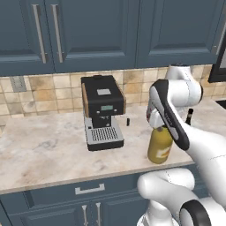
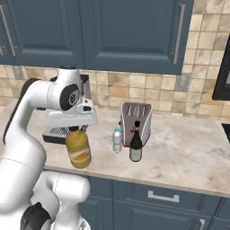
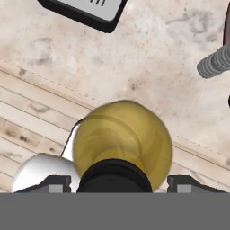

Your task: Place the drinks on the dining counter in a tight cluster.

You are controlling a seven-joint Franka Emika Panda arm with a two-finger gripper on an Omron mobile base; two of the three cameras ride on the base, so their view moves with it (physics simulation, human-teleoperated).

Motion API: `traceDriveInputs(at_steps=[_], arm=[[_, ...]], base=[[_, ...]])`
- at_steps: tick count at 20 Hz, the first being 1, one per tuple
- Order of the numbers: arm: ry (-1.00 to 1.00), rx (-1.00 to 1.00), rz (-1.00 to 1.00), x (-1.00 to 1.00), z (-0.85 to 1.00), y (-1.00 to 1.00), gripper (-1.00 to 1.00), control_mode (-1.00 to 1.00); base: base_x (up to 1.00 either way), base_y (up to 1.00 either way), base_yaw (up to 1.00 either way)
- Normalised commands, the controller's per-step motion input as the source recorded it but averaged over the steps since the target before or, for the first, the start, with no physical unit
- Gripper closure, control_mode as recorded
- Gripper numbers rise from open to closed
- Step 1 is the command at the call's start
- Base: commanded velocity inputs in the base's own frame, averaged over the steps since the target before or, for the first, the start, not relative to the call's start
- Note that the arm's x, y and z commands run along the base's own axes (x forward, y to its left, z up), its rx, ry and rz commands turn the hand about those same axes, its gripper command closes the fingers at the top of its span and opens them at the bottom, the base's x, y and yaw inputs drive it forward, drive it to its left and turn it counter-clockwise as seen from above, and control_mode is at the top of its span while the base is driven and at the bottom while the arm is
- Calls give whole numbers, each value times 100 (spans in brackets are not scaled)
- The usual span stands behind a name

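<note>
Wine bottle beside toaster

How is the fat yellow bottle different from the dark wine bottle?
The amber-yellow bottle is squat and wide, while the wine bottle is slim with a long thin neck. The amber-yellow bottle is see-through golden; the wine bottle is nearly black. The gripper sits over the amber-yellow bottle's cap, a finger on each side; the wine bottle stands alone by the toaster. Both are upright.

The arm is glossy white, built of rounded, bulbous segments. Black rings mark its joints, and a dark stripe runs along one link. The claw shows two small dark grey finger tips.
</note>
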Motion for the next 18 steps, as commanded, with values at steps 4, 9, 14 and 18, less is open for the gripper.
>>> traceDriveInputs(at_steps=[4,9,14,18], arm=[[0,0,0,-43,69,-3,100,-100],[-4,0,-1,-48,65,0,100,-100],[-8,0,-10,-26,64,0,100,-100],[-2,0,-10,-6,39,0,100,-100]], base=[[0,0,0],[0,0,0],[0,0,0],[0,0,0]])
